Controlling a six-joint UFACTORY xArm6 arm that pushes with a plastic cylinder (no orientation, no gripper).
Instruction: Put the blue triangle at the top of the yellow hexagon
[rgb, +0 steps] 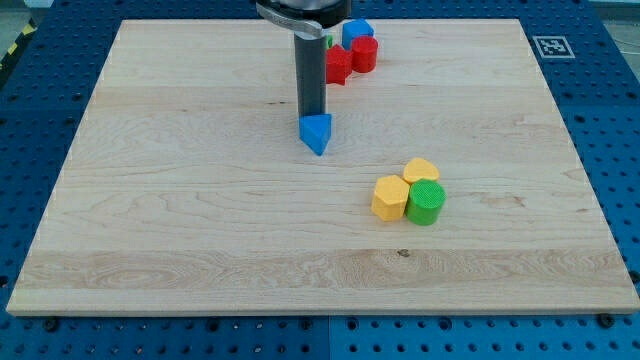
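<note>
A blue triangle (317, 133) lies on the wooden board (180, 200) a little above the middle. My tip (311, 115) stands right behind it, touching its top-left edge. The yellow hexagon (389, 197) lies lower and to the view's right, apart from the triangle. It sits pressed against a green cylinder (426, 202) on its right and a yellow heart-shaped block (421, 170) above that.
At the view's top, just right of the rod, a cluster of blocks sits together: a red star-like block (338, 66), a red cylinder (364, 54), a blue block (356, 32) and a sliver of green (329, 42). A marker tag (549, 45) lies off the board's top right.
</note>
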